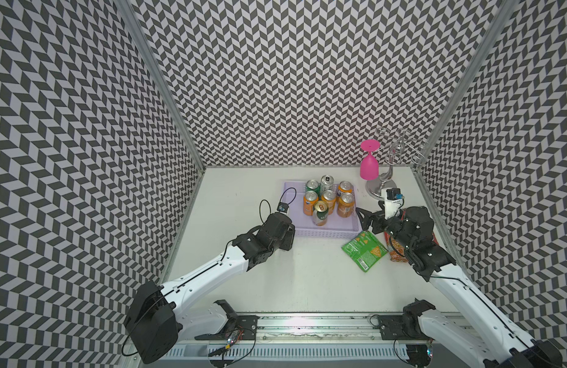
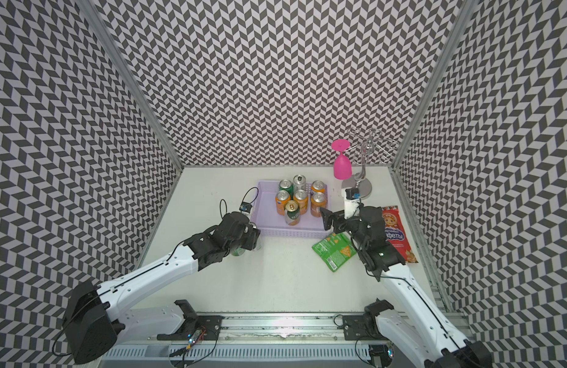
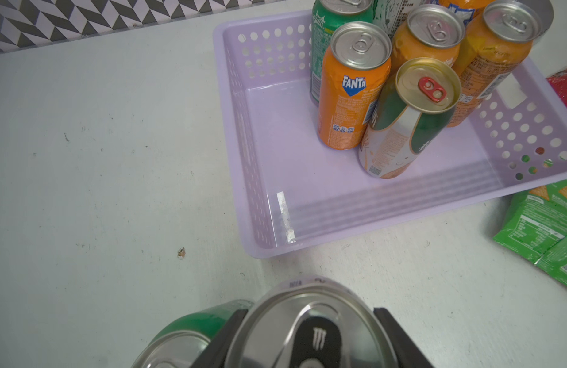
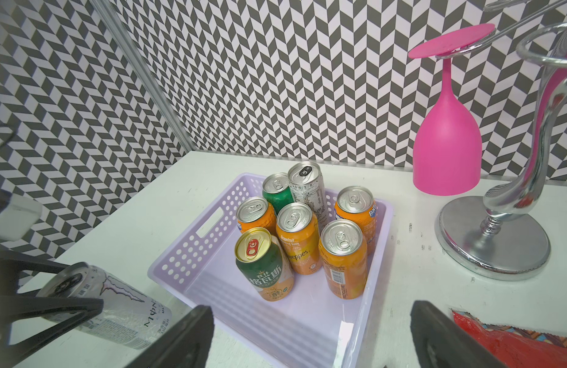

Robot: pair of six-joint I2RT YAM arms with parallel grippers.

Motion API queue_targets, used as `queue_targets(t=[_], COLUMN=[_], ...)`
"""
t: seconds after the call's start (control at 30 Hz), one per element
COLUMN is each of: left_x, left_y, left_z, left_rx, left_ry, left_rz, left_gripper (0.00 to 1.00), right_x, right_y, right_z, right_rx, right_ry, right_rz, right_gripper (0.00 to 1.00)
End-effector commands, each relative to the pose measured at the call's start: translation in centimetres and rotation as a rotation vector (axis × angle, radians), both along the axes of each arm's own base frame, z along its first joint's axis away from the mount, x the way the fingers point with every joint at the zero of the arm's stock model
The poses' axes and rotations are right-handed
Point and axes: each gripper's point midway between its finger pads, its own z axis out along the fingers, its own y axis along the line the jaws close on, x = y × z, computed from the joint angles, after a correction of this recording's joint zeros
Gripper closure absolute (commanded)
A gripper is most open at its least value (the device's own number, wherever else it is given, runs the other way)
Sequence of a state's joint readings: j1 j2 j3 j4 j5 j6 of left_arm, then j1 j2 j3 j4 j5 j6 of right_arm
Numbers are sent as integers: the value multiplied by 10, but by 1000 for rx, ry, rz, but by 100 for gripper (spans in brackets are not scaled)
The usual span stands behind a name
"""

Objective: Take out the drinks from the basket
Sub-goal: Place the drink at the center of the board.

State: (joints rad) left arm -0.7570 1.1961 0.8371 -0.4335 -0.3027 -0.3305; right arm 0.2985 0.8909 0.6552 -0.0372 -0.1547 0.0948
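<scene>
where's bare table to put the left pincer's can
Bare table in front of the basket and left of it. Crowded: green can beside the silver can in the left pincer; snack bags and rack right of the basket.

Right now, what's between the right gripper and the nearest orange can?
Right wrist view: between the right gripper and the orange can, only the lilac basket rim and bare floor.
</scene>
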Motion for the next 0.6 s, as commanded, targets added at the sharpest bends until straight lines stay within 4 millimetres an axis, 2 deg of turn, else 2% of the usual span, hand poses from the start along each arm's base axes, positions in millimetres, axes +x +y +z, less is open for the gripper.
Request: queue_targets(t=[0.0, 0.33, 0.57], left_x=[16, 17, 17], left_y=[-9, -11, -10], left_z=[22, 4, -5], left_rx=[-60, -40, -28], left_ry=[-104, -82, -69], left_rz=[13, 12, 15], left_gripper=[60, 56, 43], right_x=[1, 1, 1], right_y=[1, 1, 1], right_z=[8, 7, 6], right_rx=[11, 9, 9], right_ry=[-35, -35, -33], right_rz=[8, 6, 6], right_gripper=[0, 0, 0])
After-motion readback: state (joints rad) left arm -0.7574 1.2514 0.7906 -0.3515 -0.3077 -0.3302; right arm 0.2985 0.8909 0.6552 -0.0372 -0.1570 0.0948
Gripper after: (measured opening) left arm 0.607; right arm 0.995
